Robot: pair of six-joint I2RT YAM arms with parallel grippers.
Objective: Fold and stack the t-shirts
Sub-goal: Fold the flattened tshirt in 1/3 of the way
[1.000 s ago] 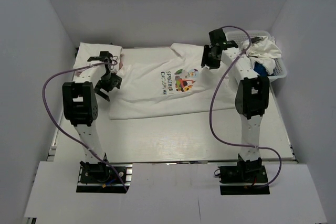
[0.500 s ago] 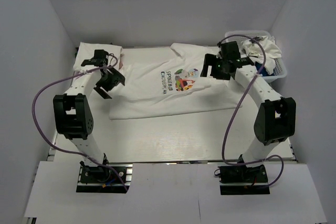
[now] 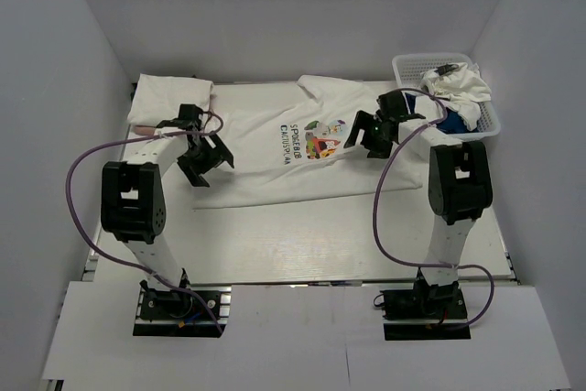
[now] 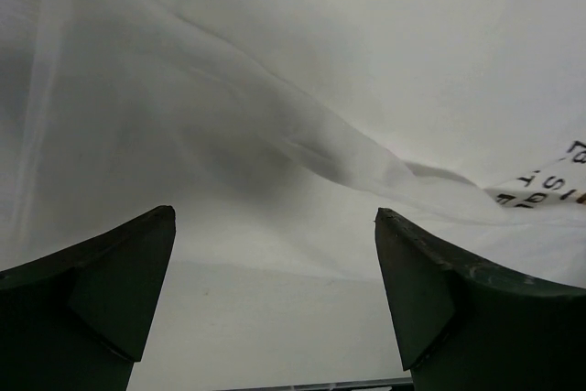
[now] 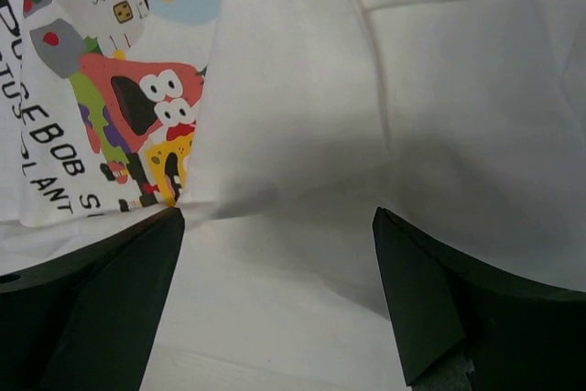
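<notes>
Our left tool (image 3: pixel 205 155) and right tool (image 3: pixel 368 135) gape wide and empty over the shirt (image 3: pixel 265 167), spread flat on the counter (image 3: pixel 320 235) left of the basket (image 3: pixel 400 63), so we should lower both together onto matching edges, pinch one layer only, and fold evenly.

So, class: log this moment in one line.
printed t-shirt: laid out | left fingers: open over it | right fingers: open over it
</notes>
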